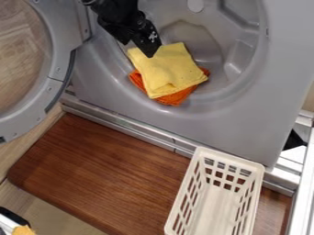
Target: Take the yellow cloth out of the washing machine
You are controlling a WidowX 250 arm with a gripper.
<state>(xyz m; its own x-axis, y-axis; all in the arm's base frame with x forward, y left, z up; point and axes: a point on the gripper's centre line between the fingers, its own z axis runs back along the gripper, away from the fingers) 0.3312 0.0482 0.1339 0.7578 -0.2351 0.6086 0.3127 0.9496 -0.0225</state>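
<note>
two cloths [167, 69], one washer [245, 131], one basket [213, 206]

A yellow cloth [165, 71], soft and loosely folded into a slanting, roughly four-sided bundle with a rumpled lower corner, lies inside the round opening of a grey washing machine [245, 124]. It rests near the opening's lower rim, on top of an orange cloth [175, 98] that peeks out below and at the right. The machine's round, see-through door [59, 69] stands wide open at the picture's left.
</note>
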